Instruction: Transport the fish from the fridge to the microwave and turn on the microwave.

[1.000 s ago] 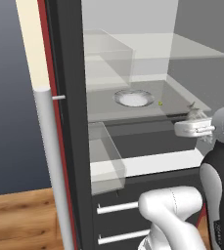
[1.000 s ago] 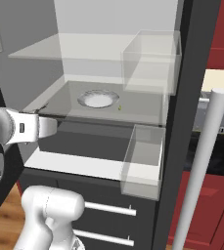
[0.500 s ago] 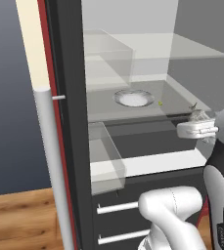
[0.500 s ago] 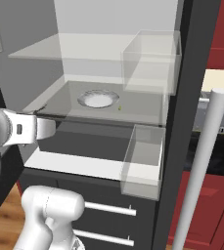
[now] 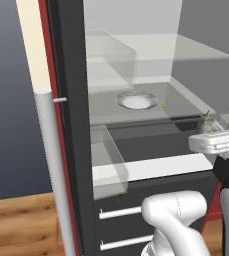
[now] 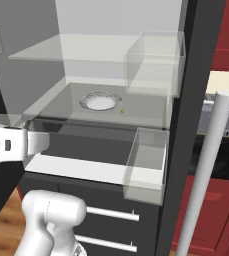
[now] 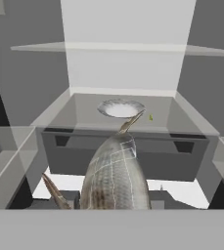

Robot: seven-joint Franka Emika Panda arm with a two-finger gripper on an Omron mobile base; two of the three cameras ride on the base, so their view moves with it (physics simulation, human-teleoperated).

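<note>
Clearly, the hand view shows the fish [image 7: 116, 176] right in front of the claw [image 7: 114, 207], between its tips, so the claw is gripping the fish, with the tail pointing away toward the white plate [image 7: 119, 108] on the glass shelf beyond. From the left base view, the claw [image 5: 213, 131] sits at the right edge of the open fridge [image 5: 76, 150], and just a small grey piece of the fish [image 5: 206, 121] sticks up above it; the plate [image 5: 136, 100] lies well beyond it and to its left. From the right base view the hand [image 6: 16, 144] is at the left edge, and the fish is hidden; this view adds red cabinets [image 6: 226, 35] far to the right of the claw. Below the claw there are drawers [image 5: 123, 212] with silver handles, and a wooden floor [image 5: 21, 225] lower still. Compared with one second ago, the claw has drawn slightly outward from the fridge, and the grip has not changed.
</note>
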